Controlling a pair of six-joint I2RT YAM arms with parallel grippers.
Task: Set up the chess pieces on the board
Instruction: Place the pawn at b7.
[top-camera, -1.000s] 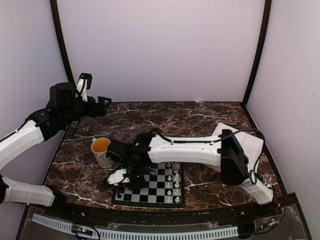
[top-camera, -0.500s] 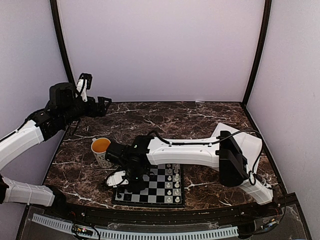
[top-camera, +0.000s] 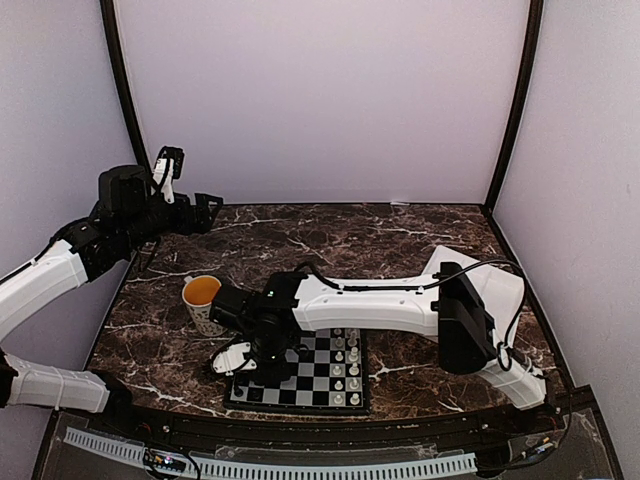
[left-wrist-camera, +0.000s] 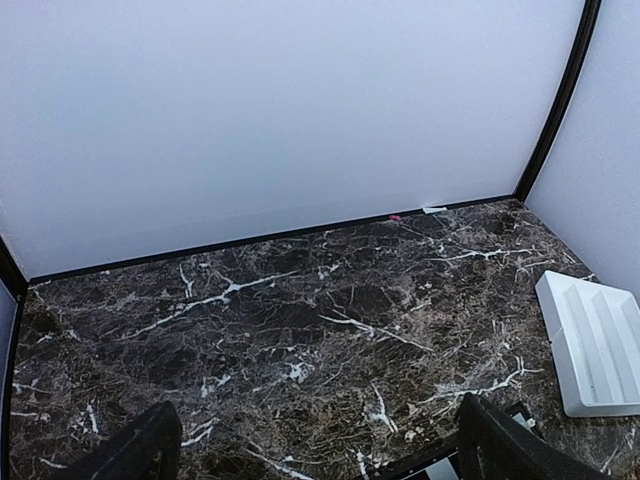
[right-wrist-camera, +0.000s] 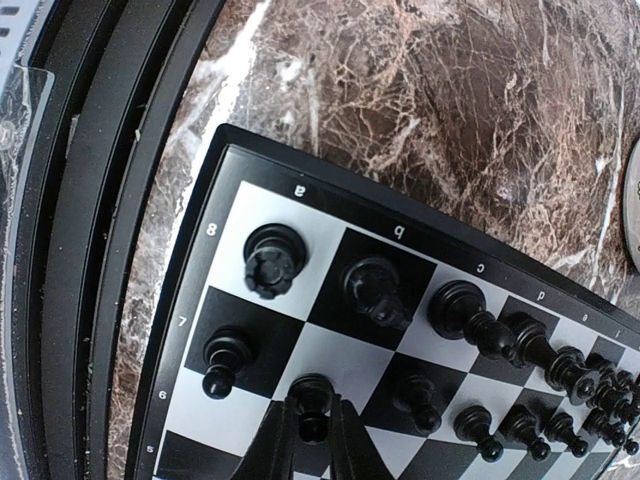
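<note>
The board lies near the front edge; its corner with the a and 8 marks fills the right wrist view. Black chess pieces stand along its edge rows: a rook, a knight, a bishop and pawns. My right gripper reaches down over the board's left side. Its fingers are opening on both sides of a black pawn that stands upright on a square of the second row. My left gripper hangs open and empty over the back left of the table.
A white mug with an orange inside stands just left of the right arm's wrist, behind the board. White chess figures stand on the board's right side. A white rectangular tray lies at the right of the marble table.
The right gripper has shifted slightly left and toward the front edge over the board, pawn between its fingers. The left arm has not moved.
</note>
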